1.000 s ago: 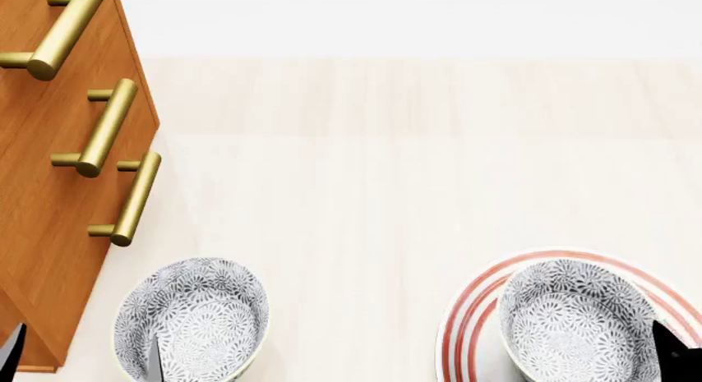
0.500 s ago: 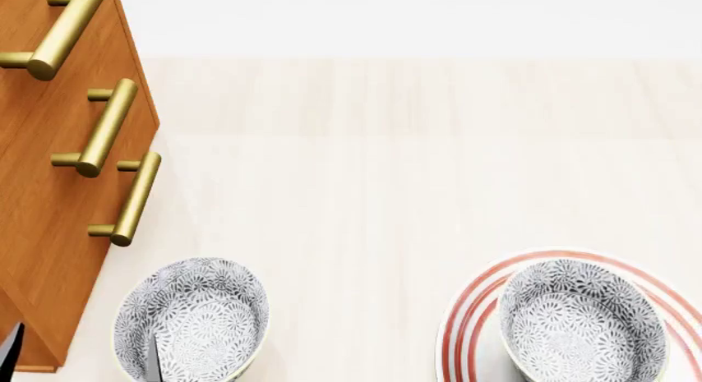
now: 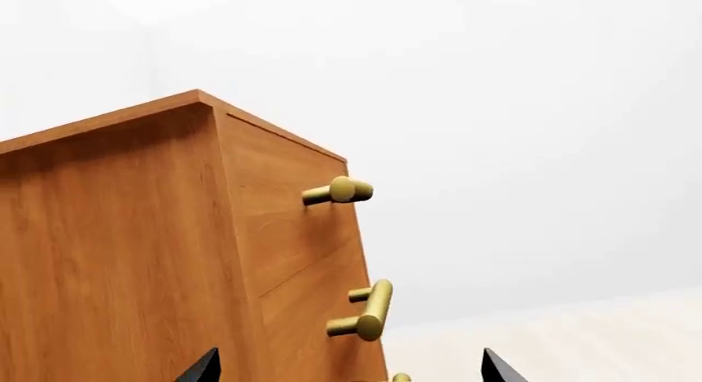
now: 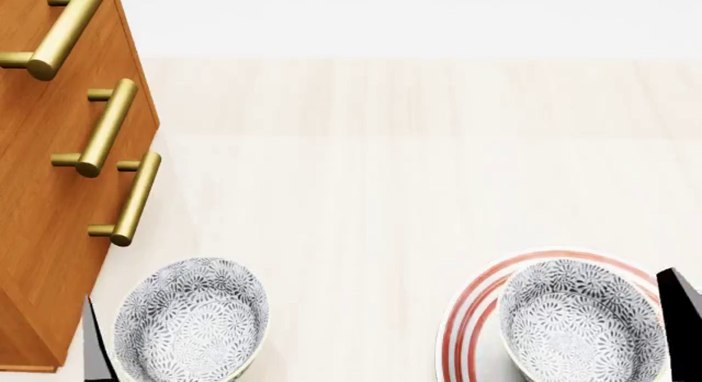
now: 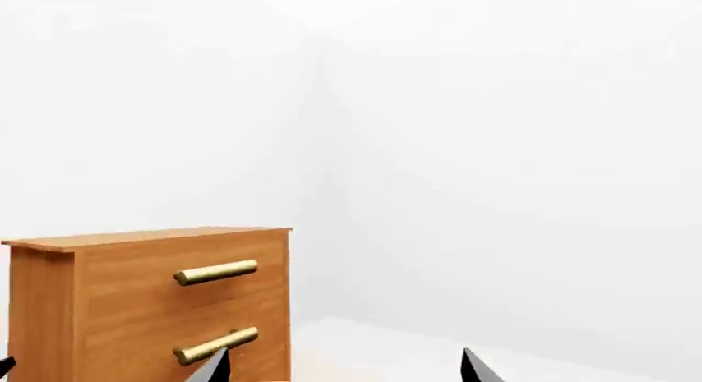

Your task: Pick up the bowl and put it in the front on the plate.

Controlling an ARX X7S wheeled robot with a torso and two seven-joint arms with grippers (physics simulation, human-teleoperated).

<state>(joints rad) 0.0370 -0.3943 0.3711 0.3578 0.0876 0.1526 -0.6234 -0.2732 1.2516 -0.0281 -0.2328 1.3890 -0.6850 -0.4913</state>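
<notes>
Compared with half a second earlier, one dark fingertip of the left gripper has moved left to just beside the loose bowl, on the side nearer the wooden drawer unit, and one of the right gripper has entered the head view at the far edge of the plate. Earlier, the left fingertip was over the loose bowl.

Both wrist views show each gripper's two pointed tips set well apart, jaws open and holding nothing, the cameras aimed at the drawer unit and pale walls, not at the crockery.

A second bowl already sits on the plate, well to the right of the drawer unit. Judged from this layout, the placement looks complete and the arms appear to be retreating.

Materials: both bowls are deep, round, glossy ceramic with a dense grey-blue floral print inside and out. The plate is flat and white with concentric red rings. The drawer unit has a warm wood grain and cylindrical brass handles. The tabletop is pale, faintly streaked wood.
</notes>
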